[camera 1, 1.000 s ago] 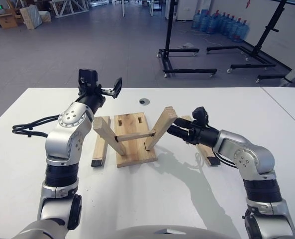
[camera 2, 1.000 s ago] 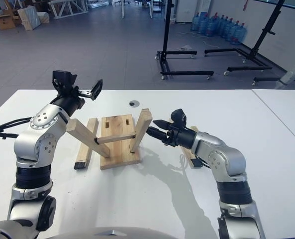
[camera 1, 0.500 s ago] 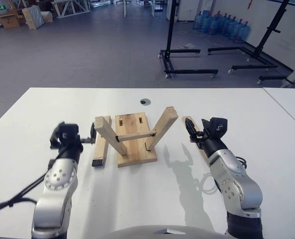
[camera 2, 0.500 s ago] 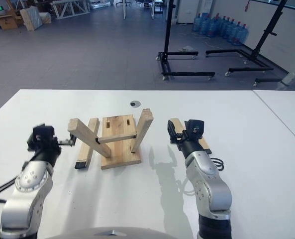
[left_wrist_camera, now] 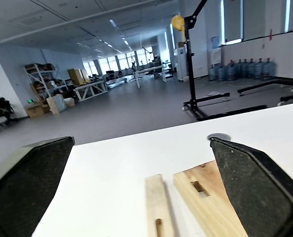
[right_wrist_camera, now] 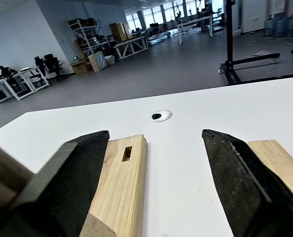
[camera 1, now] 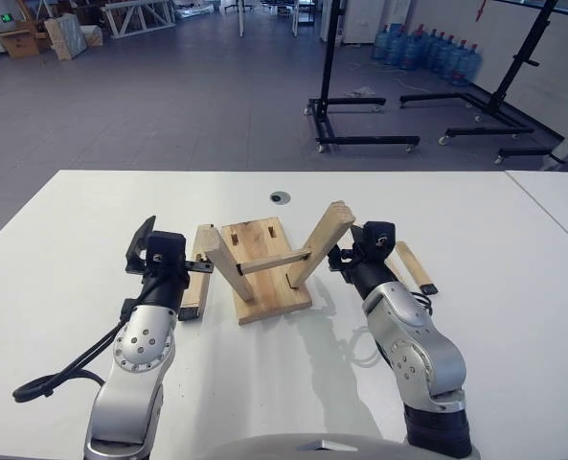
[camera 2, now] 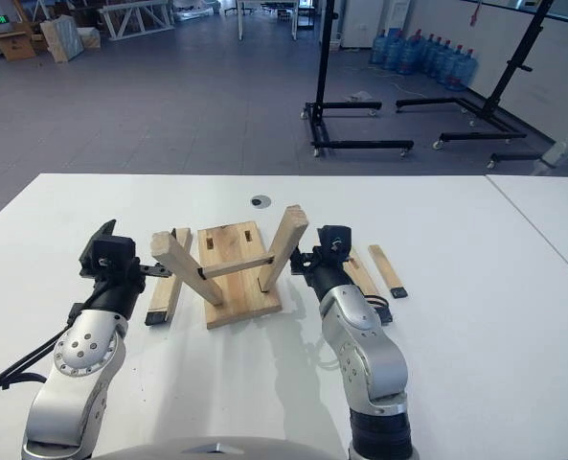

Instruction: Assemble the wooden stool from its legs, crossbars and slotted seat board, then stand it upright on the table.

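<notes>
1. Black left gripper (camera 1: 161,255): fingers spread wide, holding nothing. A loose leg (camera 1: 195,280) lies flat just beside it.
2. Seat board (camera 1: 269,292) lies flat between both grippers and carries a tilted leg frame (camera 1: 274,259).
3. Right gripper (camera 1: 346,255): spread, empty, just beside the frame.
4. Loose slats (camera 2: 389,270) lie near it on the outer side.

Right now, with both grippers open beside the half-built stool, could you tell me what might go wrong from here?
1. The two legs joined by a crossbar stand tilted on the seat board; the open right gripper sits close beside one leg, so a nudge could topple them.
2. The open left gripper is near a loose piece lying beside the board; it might shove that piece instead of gripping it.
</notes>
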